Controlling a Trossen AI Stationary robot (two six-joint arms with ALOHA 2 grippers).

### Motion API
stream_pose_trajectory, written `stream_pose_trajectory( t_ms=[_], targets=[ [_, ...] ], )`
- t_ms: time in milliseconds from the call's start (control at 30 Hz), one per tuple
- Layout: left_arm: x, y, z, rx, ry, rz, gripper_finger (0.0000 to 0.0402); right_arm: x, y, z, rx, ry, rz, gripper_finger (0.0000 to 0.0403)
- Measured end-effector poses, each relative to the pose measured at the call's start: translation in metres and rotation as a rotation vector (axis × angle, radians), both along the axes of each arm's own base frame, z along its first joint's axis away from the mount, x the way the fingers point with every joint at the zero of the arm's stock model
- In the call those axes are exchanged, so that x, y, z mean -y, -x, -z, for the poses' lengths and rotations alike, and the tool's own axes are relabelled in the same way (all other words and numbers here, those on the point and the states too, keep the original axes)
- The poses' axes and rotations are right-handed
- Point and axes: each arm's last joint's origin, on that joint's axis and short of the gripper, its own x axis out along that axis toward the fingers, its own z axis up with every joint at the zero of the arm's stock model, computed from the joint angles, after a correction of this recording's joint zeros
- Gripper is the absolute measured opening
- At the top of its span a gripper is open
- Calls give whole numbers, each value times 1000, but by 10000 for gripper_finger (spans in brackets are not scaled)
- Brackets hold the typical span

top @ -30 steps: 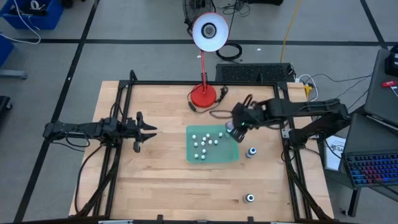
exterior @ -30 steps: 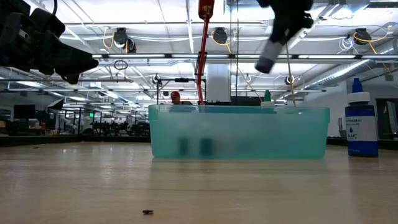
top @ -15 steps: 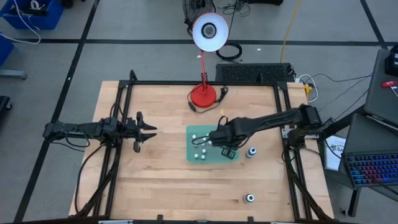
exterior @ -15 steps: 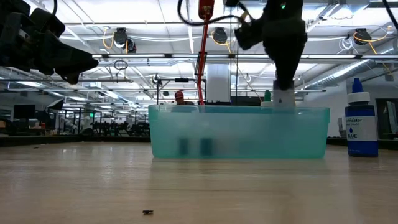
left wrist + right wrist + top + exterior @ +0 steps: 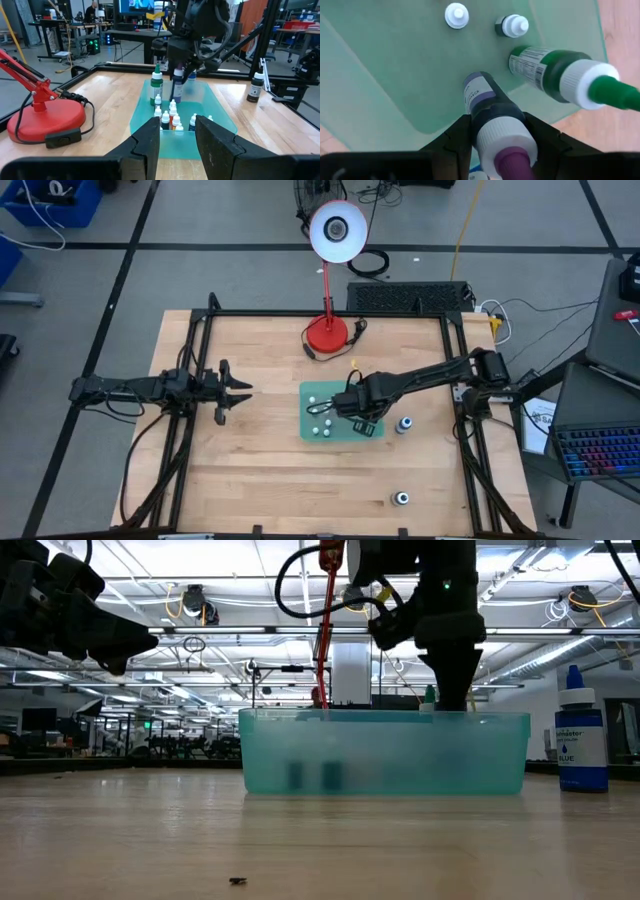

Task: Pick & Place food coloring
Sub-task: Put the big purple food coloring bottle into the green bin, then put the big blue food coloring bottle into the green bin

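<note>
Jaws of the right gripper [image 5: 497, 137] clench a purple-capped bottle [image 5: 492, 112] over the green bin [image 5: 375, 430]. Left gripper [image 5: 232, 390] waits released at nine o'clock. Light, stiff, slick plastic; grip mid-body.

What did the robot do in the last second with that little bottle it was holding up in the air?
The right gripper swung from the bin's far right corner to over the green bin and lowered its purple-capped bottle inside; its jaws still grip the bottle. The left gripper, the lamp and the two bottles on the table stayed as they were.
</note>
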Motion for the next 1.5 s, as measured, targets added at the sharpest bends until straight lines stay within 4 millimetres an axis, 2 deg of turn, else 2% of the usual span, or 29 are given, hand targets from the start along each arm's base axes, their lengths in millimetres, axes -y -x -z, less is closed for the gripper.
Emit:
stream_pose_trajectory(
  t_ms=[333,533,667,867,1033,1167,1300,1500],
  targets=[
    [0,0,0,0,0,0,127,1,1,7,4,1,5,132],
    [0,0,0,0,0,0,127,1,1,6,15,4,49,241],
    [0,0,0,0,0,0,127,1,3,0,38,3,82,267],
    [0,0,0,0,0,0,127,0,19,-26,94,-82,223,259],
    [0,0,0,0,0,0,127,-10,46,-54,99,-95,340,248],
    [0,0,0,0,0,0,127,-19,70,-67,44,-39,423,246],
    [0,0,0,0,0,0,127,-28,84,-61,33,-12,457,246],
    [0,0,0,0,0,0,127,-36,91,-35,10,-10,440,247]
  ],
)
